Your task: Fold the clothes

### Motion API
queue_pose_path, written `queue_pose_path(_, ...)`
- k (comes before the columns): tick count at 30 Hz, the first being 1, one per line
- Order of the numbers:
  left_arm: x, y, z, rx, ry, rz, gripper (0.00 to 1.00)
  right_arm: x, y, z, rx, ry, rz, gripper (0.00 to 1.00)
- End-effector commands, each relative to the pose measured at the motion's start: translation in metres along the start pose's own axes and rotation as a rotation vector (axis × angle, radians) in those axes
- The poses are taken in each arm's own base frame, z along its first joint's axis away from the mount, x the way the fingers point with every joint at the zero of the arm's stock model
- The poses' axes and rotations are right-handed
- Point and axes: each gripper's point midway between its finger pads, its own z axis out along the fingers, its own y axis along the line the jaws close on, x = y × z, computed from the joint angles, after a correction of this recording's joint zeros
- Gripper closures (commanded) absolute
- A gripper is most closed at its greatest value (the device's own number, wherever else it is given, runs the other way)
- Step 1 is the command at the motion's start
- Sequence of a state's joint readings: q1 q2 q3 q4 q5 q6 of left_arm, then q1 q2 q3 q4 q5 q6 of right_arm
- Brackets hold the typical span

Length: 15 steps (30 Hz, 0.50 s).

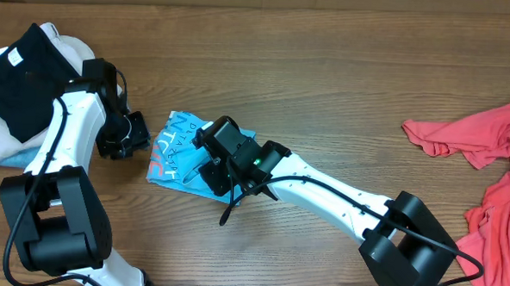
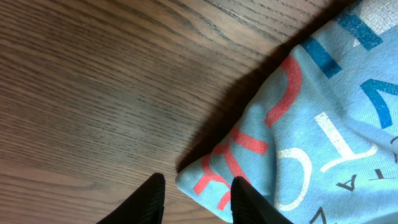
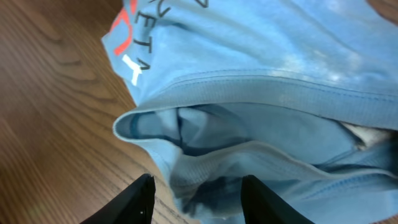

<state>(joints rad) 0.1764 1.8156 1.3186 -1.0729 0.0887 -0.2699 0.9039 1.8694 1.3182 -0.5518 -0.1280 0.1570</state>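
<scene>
The sky-blue T-shirt point(image 1: 176, 144) lies at mid-table, gathered into a compact, folded-looking packet with its lettering up. The left gripper point(image 2: 196, 199) stands with jaws apart at the packet's lettered corner. The right gripper point(image 3: 198, 200) has its jaws spread over the collar edge, clamping nothing as far as I can tell. The coral-red T-shirt point(image 1: 488, 140) sprawls crumpled at the table's right edge, not yet folded. A stack of black and white garments point(image 1: 20, 81) sits far left, apparently finished.

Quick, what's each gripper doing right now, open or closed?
Left gripper: open, hovering just beside the blue T-shirt corner.
Right gripper: open, over the same T-shirt.
</scene>
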Motion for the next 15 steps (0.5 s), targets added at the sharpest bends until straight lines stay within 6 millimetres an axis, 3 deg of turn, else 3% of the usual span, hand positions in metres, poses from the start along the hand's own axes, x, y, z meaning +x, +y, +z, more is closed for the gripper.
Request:
queue_pose_path(1, 0.003, -0.001, 0.002, -0.001, 0.004, 0.011, 0.62, -0.007, -0.004, -0.006, 0.029, -0.019, 0.020, 0.49)
queue_pose_path(15, 0.001, -0.011, 0.002, 0.052, 0.000, 0.013, 0.60, 0.019, 0.007, 0.022, -0.051, 0.093, 0.035, 0.49)
